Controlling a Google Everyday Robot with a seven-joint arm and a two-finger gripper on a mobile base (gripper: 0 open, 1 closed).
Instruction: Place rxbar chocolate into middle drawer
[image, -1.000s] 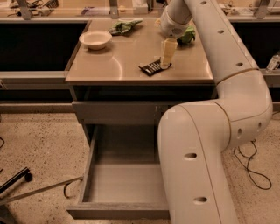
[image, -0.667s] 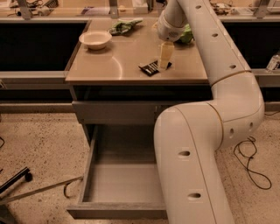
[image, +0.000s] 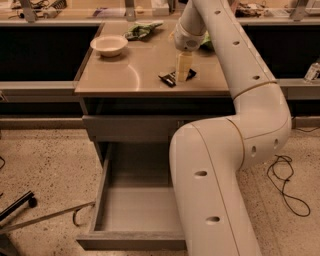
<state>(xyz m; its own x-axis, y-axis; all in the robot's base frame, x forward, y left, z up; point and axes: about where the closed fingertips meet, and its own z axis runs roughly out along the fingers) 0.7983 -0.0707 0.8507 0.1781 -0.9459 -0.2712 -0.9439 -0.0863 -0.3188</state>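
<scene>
The bowl (image: 109, 45) is located at the rear left of the cabinet top (image: 125, 75). The wrinkled packet (image: 142, 30) is positioned behind it, to the right. The rxbar chocolate (image: 168, 77) is laid flat near the front edge, right of centre, with the gripper (image: 183, 70) positioned directly over it. The middle drawer (image: 135, 210) is extended below a closed drawer front (image: 130, 127). A cable (image: 285, 180) is laid on the floor at the right.

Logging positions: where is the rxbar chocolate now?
In the camera view, the rxbar chocolate lies right-front on the cabinet top, directly under the gripper, right of the bowl.
</scene>
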